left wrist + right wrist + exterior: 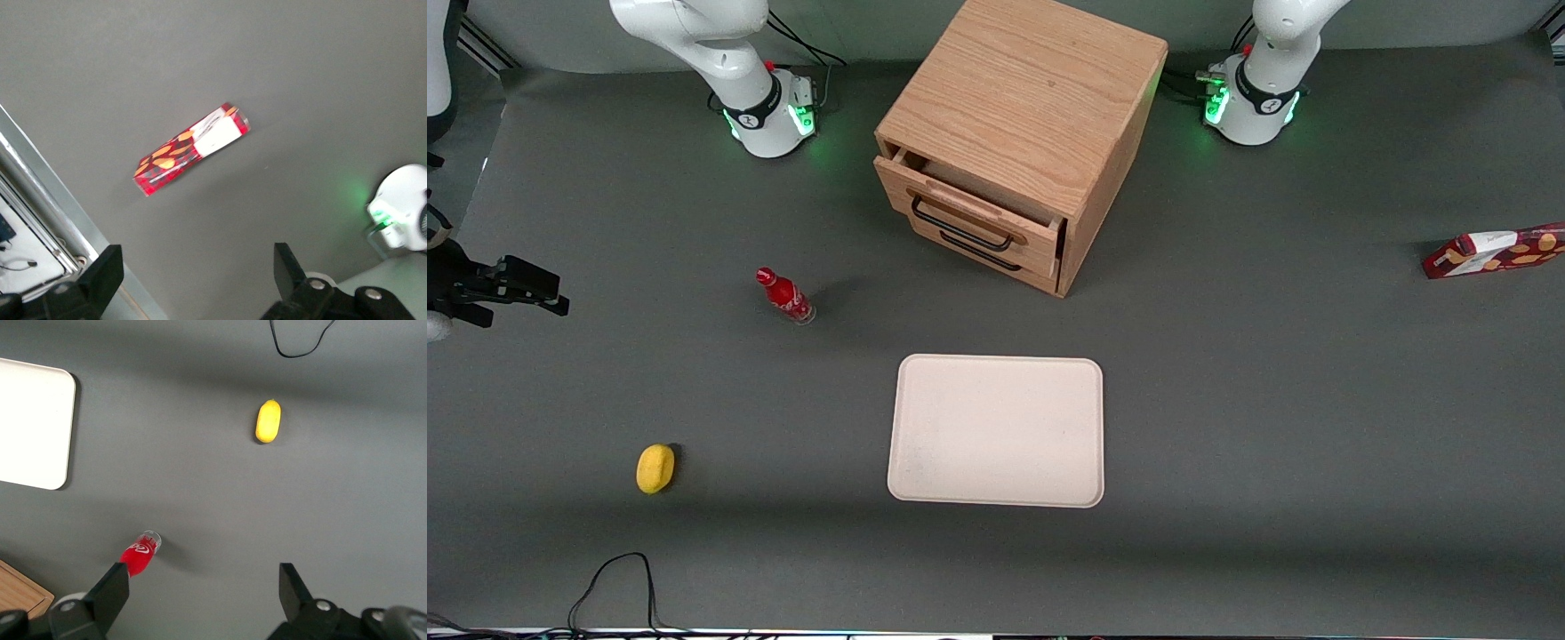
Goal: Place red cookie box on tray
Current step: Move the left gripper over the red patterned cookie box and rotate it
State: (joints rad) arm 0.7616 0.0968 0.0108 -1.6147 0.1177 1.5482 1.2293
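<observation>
Step in hand: approach. The red cookie box [1496,251] has not been grasped, and nothing lies on the tray [996,431].

Gripper: the left arm's gripper [193,280] hangs in the air above the box, fingers spread wide with nothing between them. It shows only in the left wrist view.

Red cookie box: lies flat on the grey table [1272,373] at the working arm's end, partly cut off by the edge of the front view. It is well apart from the tray. In the wrist view it lies slantwise to the line between the two fingers [100,277].

Tray: flat on the table, nearer to the front camera than the wooden cabinet [1018,142].

Other things: a small red bottle [785,296] and a yellow lemon-like thing [655,468], both toward the parked arm's end, away from any likely path.

Next move calls for: turning the wrist so the fingers straddle the box's slim width, centring over it, then descending to table level before closing.

Then, by judgement: lift, carry toward the tray, and set down inside the rim.
</observation>
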